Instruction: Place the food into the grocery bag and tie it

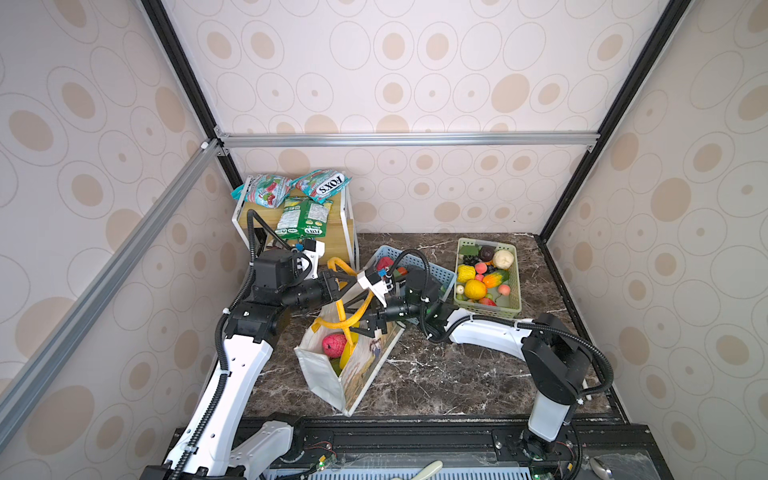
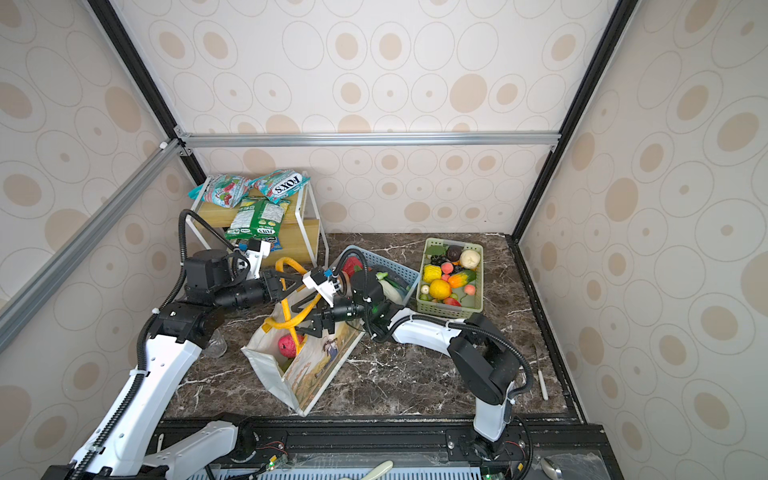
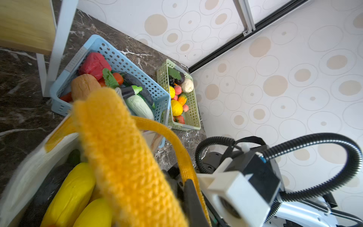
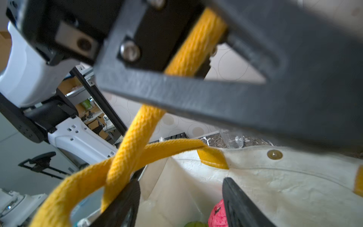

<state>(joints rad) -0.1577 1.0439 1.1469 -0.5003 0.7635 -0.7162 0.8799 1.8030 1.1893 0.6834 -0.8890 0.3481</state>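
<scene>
The white grocery bag (image 1: 320, 374) (image 2: 266, 368) stands tilted at mid-table, its mouth open. Its two yellow handles (image 1: 347, 309) cross above it. A pink fruit (image 1: 334, 344) and a yellow fruit (image 1: 346, 358) lie inside. My left gripper (image 1: 343, 280) (image 2: 295, 282) is shut on one handle loop (image 3: 121, 153), above the bag's far end. My right gripper (image 1: 356, 323) (image 4: 180, 204) is open just above the bag mouth, and the crossed handles (image 4: 125, 157) rest against one finger. More food fills the green basket (image 1: 515, 286) and the blue basket (image 1: 438, 270).
A white-framed wooden shelf (image 1: 347, 232) at the back left holds foil snack packets (image 1: 305, 214). A clear cup (image 2: 216, 345) sits by my left arm. A white tool (image 2: 542, 384) lies near the table's right edge. Walls close in on three sides.
</scene>
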